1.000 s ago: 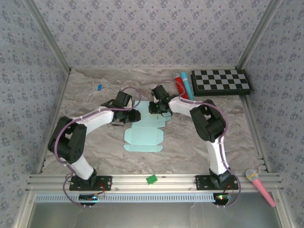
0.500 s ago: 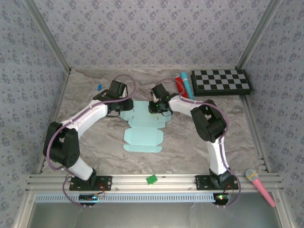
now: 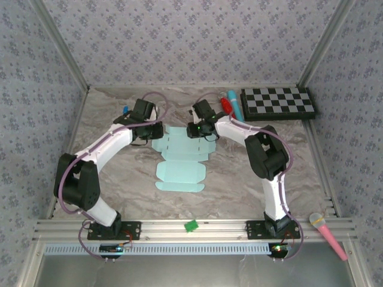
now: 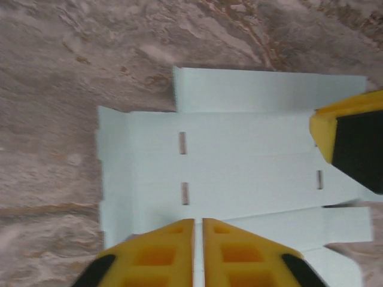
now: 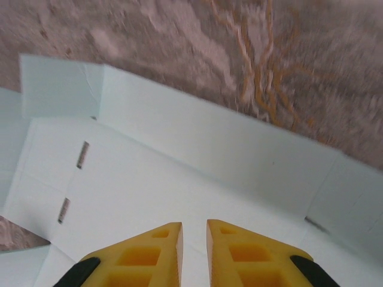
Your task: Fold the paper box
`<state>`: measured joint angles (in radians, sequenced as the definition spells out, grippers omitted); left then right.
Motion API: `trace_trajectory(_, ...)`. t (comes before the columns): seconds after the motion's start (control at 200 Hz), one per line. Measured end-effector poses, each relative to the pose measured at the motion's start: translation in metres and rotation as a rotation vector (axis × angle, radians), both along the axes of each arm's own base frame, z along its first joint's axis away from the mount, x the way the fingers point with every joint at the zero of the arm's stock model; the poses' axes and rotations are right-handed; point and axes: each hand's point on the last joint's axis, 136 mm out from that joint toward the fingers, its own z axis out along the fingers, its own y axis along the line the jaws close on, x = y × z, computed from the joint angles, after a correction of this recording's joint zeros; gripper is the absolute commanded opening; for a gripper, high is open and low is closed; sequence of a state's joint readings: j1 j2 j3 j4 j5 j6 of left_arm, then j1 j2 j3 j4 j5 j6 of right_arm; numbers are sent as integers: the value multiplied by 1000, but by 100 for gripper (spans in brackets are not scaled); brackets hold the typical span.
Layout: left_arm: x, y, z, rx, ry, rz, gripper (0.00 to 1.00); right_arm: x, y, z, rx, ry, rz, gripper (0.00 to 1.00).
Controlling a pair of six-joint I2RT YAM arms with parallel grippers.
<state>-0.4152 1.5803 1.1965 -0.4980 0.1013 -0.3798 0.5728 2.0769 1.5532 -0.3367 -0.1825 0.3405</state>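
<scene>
Paper box (image 3: 179, 156) lies flat and unfolded mid-desk (image 3: 119, 179). Wrist views give little slits (image 4: 182, 142) in the card, the top view its whole outline. Left hand (image 4: 198, 222) pinched closed, right hand (image 5: 194, 226) barely parted, both over its far end.

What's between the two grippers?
Far panels of the paper box span from the left gripper to the right gripper; seen in the top and left wrist views.

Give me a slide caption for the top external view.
Left tool and right tool at the far end of the flat, unfolded paper box.
</scene>
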Motion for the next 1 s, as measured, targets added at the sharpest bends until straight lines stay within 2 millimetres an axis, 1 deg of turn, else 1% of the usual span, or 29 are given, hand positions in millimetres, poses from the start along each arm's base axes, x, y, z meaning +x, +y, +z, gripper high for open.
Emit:
trace_trajectory(0.13,-12,-21,0,-22,14,-50,0,23,1,25,21,-52,28,23)
trace_trajectory(0.2,-21,-31,-7,-31,36,-65,0,36,4,32,32,-68,46,23)
trace_trajectory(0.29,-40,-37,-25,-30,92,-72,0,51,8,34,39,-72,76,24)
trace_trajectory(0.395,-68,-38,-54,-10,178,-72,0,59,13,22,37,-42,114,23)
trace_trajectory(0.51,-92,-38,-75,0,242,-73,0,55,17,4,28,12,157,23)
trace_trajectory(0.585,-103,-40,-84,-9,269,-72,0,46,18,-7,18,53,181,22)
trace_trajectory(0.69,-113,-41,-96,-18,291,-61,0,37,18,-16,5,88,201,22)
trace_trajectory(0.78,-118,-38,-105,-20,307,-44,0,31,16,-24,-3,109,203,22)
trace_trajectory(0.914,-118,-35,-115,-6,311,-25,0,17,8,-47,-30,170,197,22)
trace_trajectory(0.999,-116,-33,-119,2,305,-11,0,16,7,-47,-22,164,194,22)
